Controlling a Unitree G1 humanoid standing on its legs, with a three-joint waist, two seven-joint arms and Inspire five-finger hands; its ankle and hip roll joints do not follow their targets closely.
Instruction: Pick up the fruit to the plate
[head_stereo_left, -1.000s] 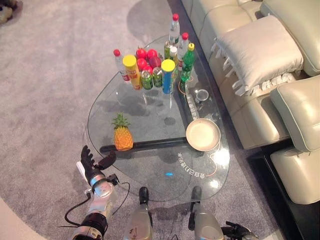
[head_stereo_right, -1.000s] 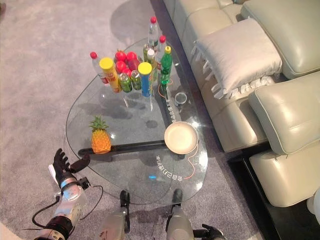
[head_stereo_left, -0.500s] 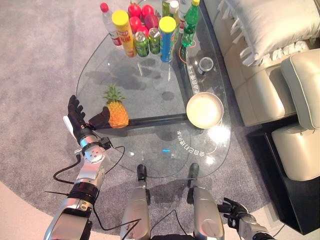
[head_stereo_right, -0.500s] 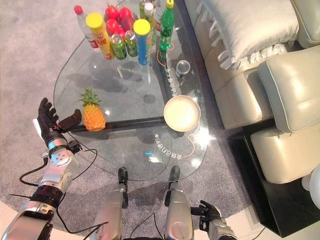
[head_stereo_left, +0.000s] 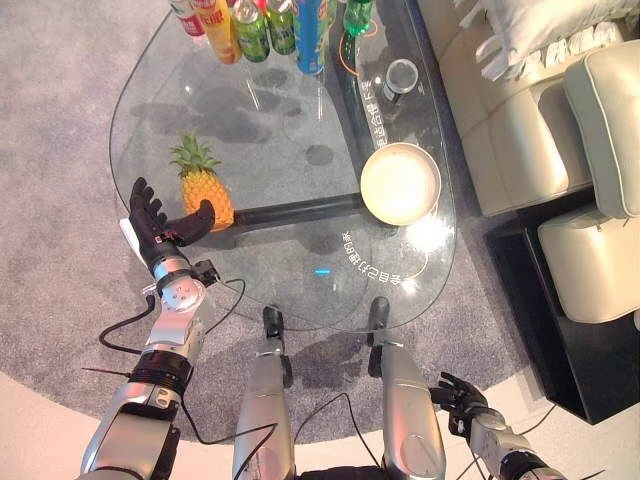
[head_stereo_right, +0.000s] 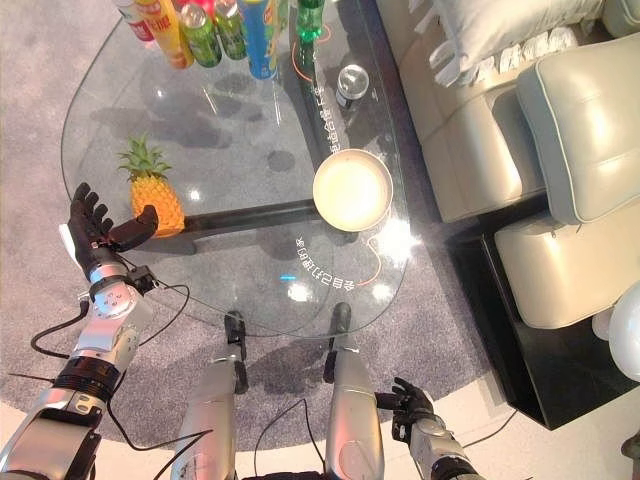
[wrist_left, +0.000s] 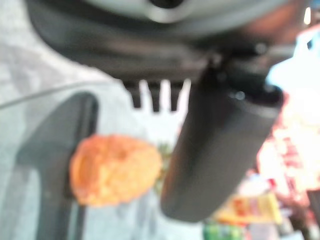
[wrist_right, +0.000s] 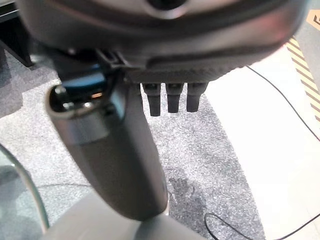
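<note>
A small pineapple (head_stereo_left: 203, 190) with a green crown stands upright on the glass coffee table (head_stereo_left: 280, 290), near its left edge. My left hand (head_stereo_left: 152, 226) is open just to the pineapple's left, fingers straight, thumb (head_stereo_left: 196, 221) reaching toward its base; the left wrist view shows the pineapple (wrist_left: 114, 169) just past the thumb (wrist_left: 215, 150). An empty cream plate (head_stereo_left: 400, 184) lies on the table's right side. My right hand (head_stereo_left: 462, 397) hangs low at the bottom right, off the table, over the carpet, with relaxed fingers (wrist_right: 171, 98).
Bottles and cans (head_stereo_left: 262, 22) crowd the table's far end, with a small round tin (head_stereo_left: 401, 74) beside them. A cream sofa (head_stereo_left: 560, 120) with a cushion runs along the right side. A dark bar (head_stereo_left: 290, 210) lies under the glass between pineapple and plate.
The camera has tilted down, shifting the whole scene up. My left hand has drawn in beside the pineapple, its thumb now near the fruit's base.
</note>
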